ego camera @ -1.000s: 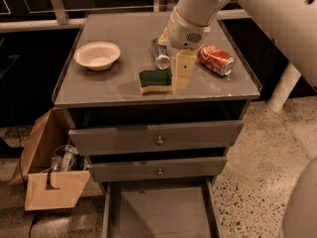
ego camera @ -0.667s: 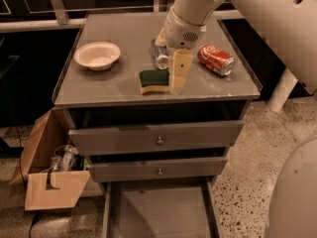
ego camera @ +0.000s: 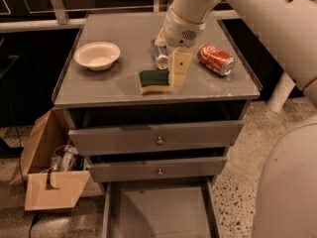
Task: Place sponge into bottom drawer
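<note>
The sponge [ego camera: 153,81], dark green on pale yellow foam, lies on the grey cabinet top [ego camera: 99,90] near its front edge. My gripper [ego camera: 169,68] hangs over the top just right of the sponge. Its near cream finger [ego camera: 179,69] stands upright against the sponge's right end, and the other finger is mostly hidden behind the wrist, so the jaws look open and hold nothing. The bottom drawer [ego camera: 157,212] is pulled out below, showing a flat grey floor with nothing in it.
A white bowl [ego camera: 97,55] sits at the top's left. A red soda can [ego camera: 216,60] lies on its side at the right. A silver can lies behind the sponge. The two upper drawers [ego camera: 158,139] are slightly ajar. A cardboard box [ego camera: 52,170] stands on the floor at the left.
My gripper has shifted a little to the left, bringing the near finger closer to the sponge's right end. The sponge, can and bowl have not moved.
</note>
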You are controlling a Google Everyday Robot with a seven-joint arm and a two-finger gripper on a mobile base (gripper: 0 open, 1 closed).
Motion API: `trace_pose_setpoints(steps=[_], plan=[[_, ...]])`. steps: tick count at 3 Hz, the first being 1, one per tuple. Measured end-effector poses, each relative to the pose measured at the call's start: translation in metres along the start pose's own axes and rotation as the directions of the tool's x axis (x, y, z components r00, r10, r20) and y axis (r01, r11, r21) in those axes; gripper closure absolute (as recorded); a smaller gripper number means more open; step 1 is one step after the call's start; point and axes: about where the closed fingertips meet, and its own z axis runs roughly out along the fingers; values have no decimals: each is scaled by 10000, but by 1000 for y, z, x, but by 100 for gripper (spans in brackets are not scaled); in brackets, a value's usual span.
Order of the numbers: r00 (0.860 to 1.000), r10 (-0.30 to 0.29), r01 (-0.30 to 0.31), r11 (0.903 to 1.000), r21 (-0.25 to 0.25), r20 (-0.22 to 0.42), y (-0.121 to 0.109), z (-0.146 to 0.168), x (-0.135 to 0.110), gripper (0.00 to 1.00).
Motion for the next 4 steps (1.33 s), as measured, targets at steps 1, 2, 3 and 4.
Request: trace_pose_setpoints(steps=[1, 2, 3, 4], plan=[[9999, 132, -133, 9998, -122, -25, -3, 4, 6, 0], [9992, 389, -390, 9986, -356, -44, -10, 15, 15, 0], [9992, 389, -390, 9986, -357, -46, -10, 15, 15, 0], [9992, 326, -336, 9985, -435, -234, -10, 26, 9, 0]])
